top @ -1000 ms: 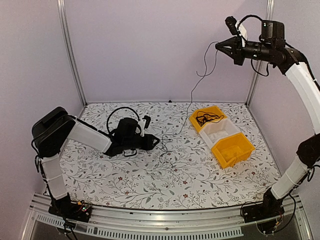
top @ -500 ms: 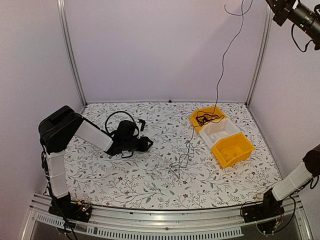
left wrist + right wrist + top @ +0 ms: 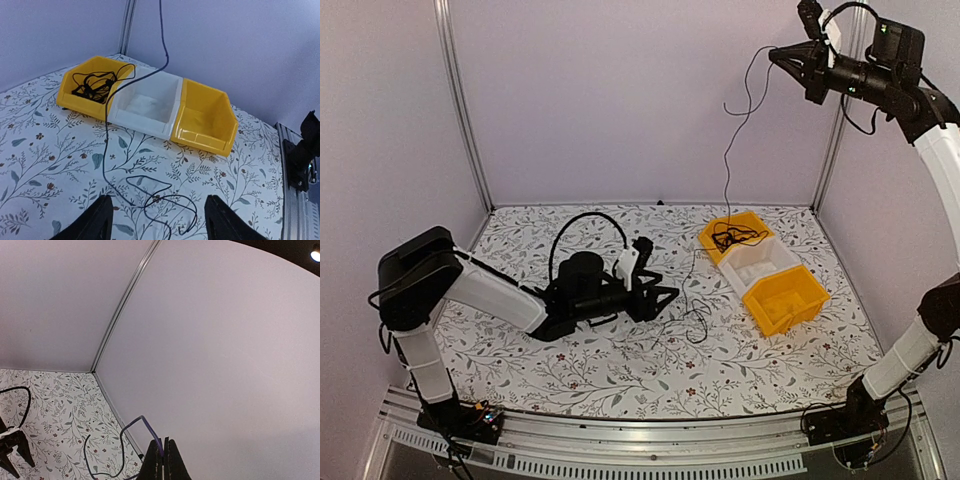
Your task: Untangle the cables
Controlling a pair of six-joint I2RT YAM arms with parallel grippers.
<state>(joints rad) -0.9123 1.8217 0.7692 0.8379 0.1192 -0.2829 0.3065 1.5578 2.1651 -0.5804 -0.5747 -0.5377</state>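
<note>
Right gripper (image 3: 778,56): high in the upper right of the top view, arm stretched up, jaws pinched shut on one thin black cable (image 3: 724,172). Right wrist view: fingers pressed together at bottom centre, black cable arching out of the pinch to the left, then dropping toward the lower left.

Black cable, top view: loops just left of the right gripper and hangs freely down the centre-right of the frame. Crosses the rim of the far yellow bin (image 3: 752,218) where that bin meets the white bin (image 3: 765,262); cannot tell whether touching the rim. Runs on down-left onto the floral table (image 3: 620,375) and ends in a loose coil at frame centre.

Left gripper (image 3: 665,290): low over the table at centre, pointing right, jaws spread wide, gripping nothing. Left wrist view: two black fingers (image 3: 97,224) at the bottom edge, far apart. Coil of the black cable lies flat on the table just ahead, between them in the picture.

Remaining cables (image 3: 732,238): knotted black bundle inside the far yellow bin, upper left of the left wrist view.

Bins: three in a row, touching side by side, running diagonally at centre-right of the top view. Order from far to near: far yellow bin, white bin, near yellow bin (image 3: 790,300).
</note>
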